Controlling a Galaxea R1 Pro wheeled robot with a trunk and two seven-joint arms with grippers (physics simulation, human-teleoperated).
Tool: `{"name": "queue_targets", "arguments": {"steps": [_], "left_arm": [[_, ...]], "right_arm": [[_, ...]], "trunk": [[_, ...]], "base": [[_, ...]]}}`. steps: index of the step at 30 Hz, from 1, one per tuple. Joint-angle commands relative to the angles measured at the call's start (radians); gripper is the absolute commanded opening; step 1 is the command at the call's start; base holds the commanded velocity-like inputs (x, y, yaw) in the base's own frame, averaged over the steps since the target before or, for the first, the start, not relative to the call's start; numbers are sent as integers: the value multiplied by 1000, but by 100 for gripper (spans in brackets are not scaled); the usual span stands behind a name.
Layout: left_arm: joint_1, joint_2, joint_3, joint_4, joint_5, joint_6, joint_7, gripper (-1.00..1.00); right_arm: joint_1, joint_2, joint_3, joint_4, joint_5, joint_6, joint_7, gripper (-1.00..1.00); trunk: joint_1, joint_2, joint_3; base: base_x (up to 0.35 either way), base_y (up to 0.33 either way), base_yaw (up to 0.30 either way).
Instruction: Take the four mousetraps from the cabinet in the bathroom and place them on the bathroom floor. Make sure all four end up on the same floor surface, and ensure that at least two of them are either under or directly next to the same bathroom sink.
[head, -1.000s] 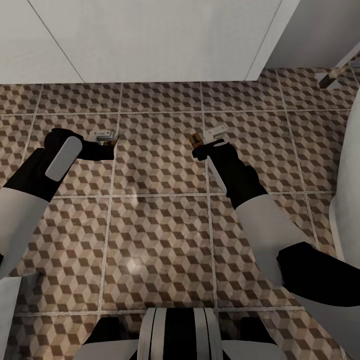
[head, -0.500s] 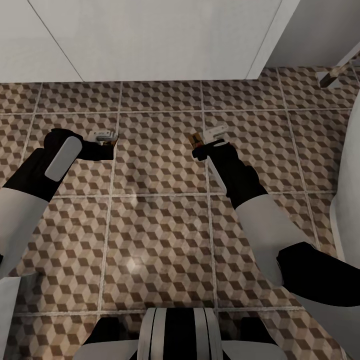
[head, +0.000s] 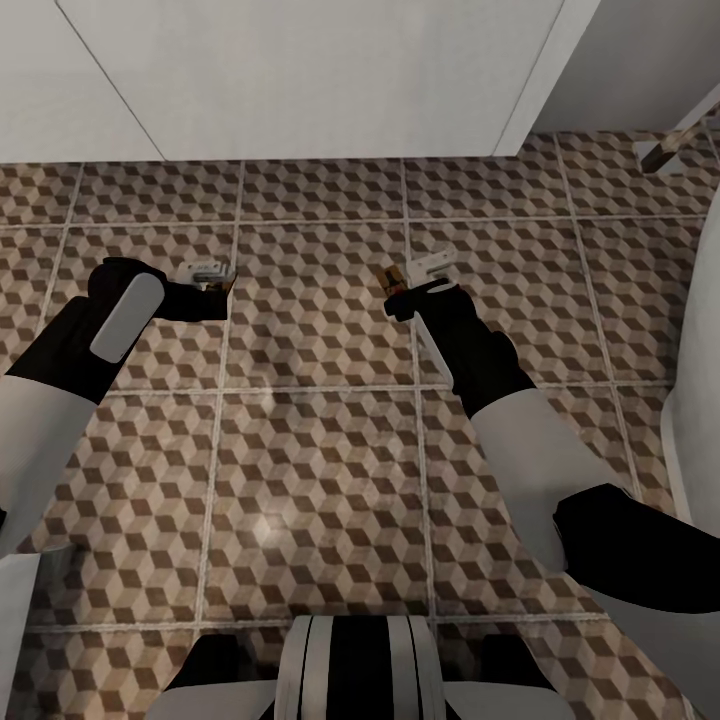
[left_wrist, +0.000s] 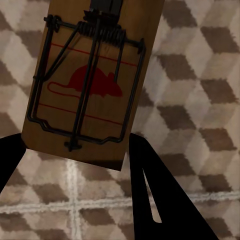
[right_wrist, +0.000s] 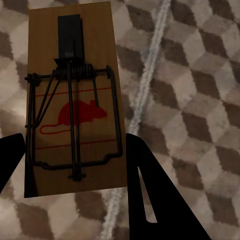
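Observation:
My left gripper (head: 207, 285) is shut on a tan wooden mousetrap (head: 214, 288) over the cube-patterned bathroom floor (head: 310, 450). In the left wrist view that mousetrap (left_wrist: 87, 85) shows its black wire spring and red mouse print, with its near end between the dark fingers (left_wrist: 145, 175). My right gripper (head: 402, 282) is shut on a second mousetrap (head: 389, 276). The right wrist view has this mousetrap (right_wrist: 75, 100) clamped at its near end between the fingers (right_wrist: 145, 180). Both hang a short way in front of the white vanity (head: 300, 80) of the sink. The cabinet is in view.
A white rounded fixture (head: 700, 350) fills the right edge, close to my right arm. A small metal-and-white fitting (head: 665, 150) stands at the far right by the wall. Open tiles stretch between the two arms and back toward my base (head: 350, 660).

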Motion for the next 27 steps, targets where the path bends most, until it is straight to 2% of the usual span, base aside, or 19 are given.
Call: {"name": "queue_targets", "arguments": {"steps": [1,22,27], "left_arm": [[-1,1,-4,-1,7,2,11,-100],[3,9,-4,-3,8,2,11,-100],[4,9,-4,-2,9,2,11,-100]], "right_arm": [[-1,0,2,-1,6,6,-4,-100],[1,0,2,0,6,6,-4,-100],[2,0,3,1,6,6,-4,-100]], "trunk": [[0,0,-1],[3,-2,-1],[3,-2,-1]], "base": [[0,0,0],[1,0,0],[132,78,0]]}}
